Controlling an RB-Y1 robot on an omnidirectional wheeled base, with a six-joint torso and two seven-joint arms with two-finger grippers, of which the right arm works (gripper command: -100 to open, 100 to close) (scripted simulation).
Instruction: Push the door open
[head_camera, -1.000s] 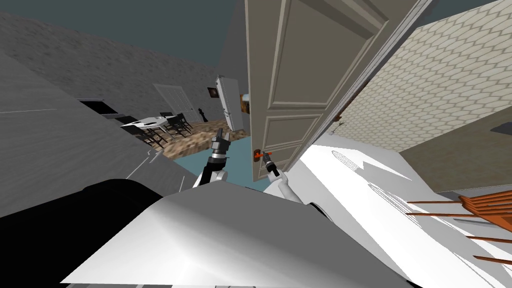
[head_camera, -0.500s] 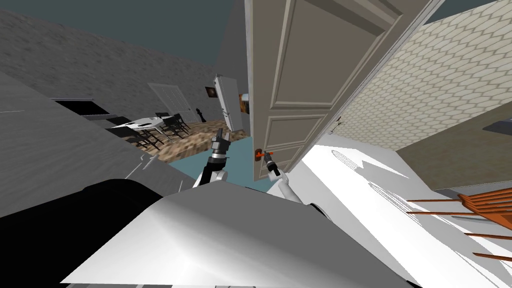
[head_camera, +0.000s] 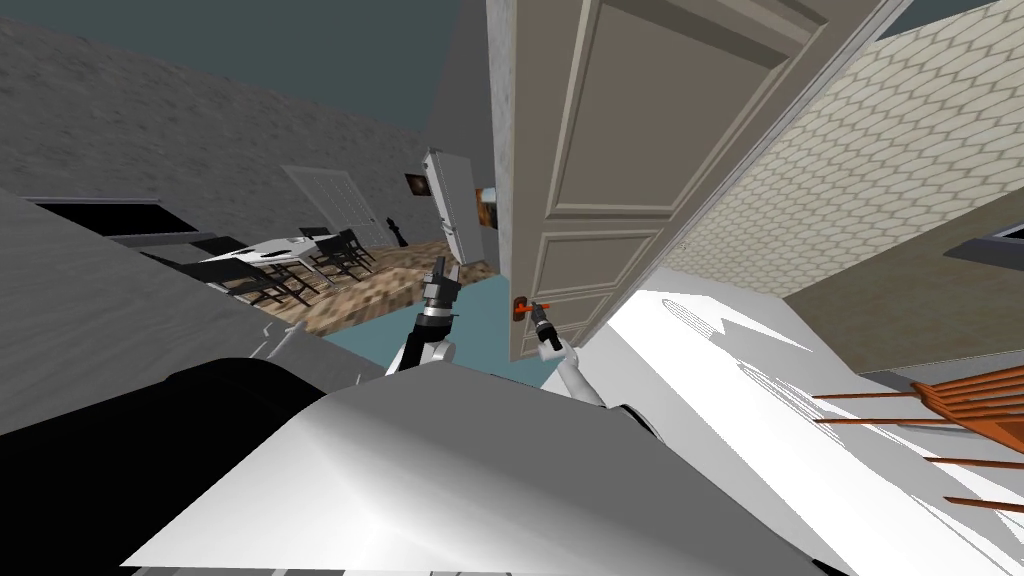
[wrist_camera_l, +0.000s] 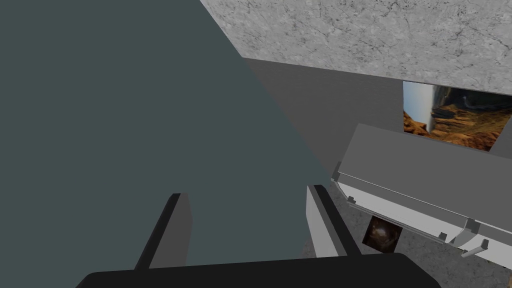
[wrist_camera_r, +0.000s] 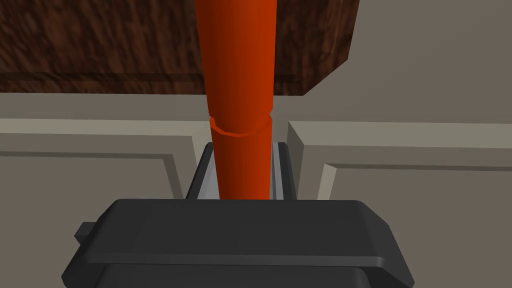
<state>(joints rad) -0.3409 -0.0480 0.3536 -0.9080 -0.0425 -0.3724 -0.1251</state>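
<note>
1. So, the beige panelled door (head_camera: 600, 150) stands ajar, and teal floor (head_camera: 480, 295) runs past its free edge through the gap.
2. Right gripper (head_camera: 537, 318) is clamped on the orange handle (head_camera: 525, 309), low on the door near that free edge, fingers squeezing both sides.
3. Left gripper (head_camera: 440, 272) hangs just off the door's edge, over the gap, fingers spread, holding nothing.
4. Well beyond the door's edge there's a table with dark chairs (head_camera: 265, 255).
</note>
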